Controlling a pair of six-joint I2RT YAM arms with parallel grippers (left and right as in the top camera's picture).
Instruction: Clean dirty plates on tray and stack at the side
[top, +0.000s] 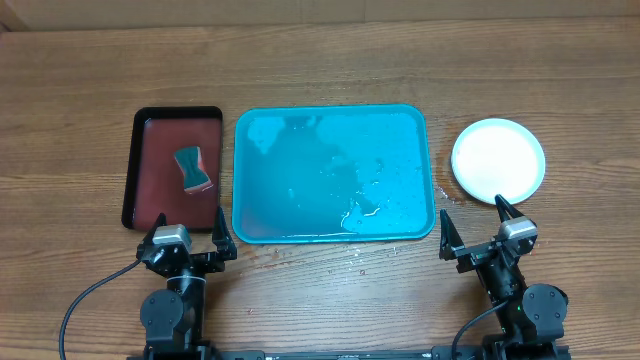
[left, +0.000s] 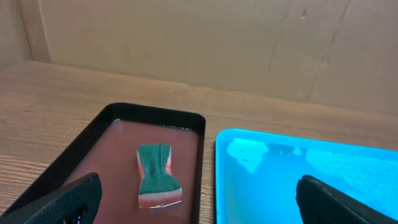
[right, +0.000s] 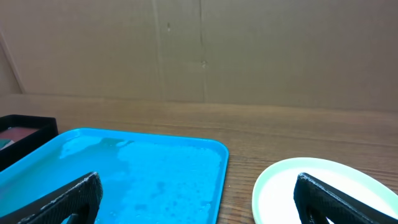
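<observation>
at mid-table (top: 320, 60), finds the tray (top: 300, 170) lying flat and wet, with beads and streaks of water toward its near right corner. just to its left, close beside but apart, finds a black tray (top: 178, 110) with a dark red inside, holding a sponge (top: 192, 168), green face up, pinched at the waist, lying in thin reddish liquid. to the right of the tray, apart from it on the bare wood, finds the plates (top: 498, 160): shows only the top one, clean white with a light blue rim; cannot tell how many lie beneath.

at the near edge, has the left gripper (top: 190, 232) released, jaws spread wide, grasping nothing, facing the near end of the black tray. from the left wrist, looks between both dark fingers (left: 62, 202) onto the sponge (left: 158, 174) and the tray's left corner (left: 249, 149).

on the other side, has the right gripper (top: 474, 228) released as well, jaws wide, grasping nothing, set just this side of the plates and off the tray's near right corner. from the right wrist, looks past its fingers (right: 339, 199) at the tray (right: 155, 168) on the left, the plates (right: 311, 186) on the right, and brown cardboard behind.
</observation>
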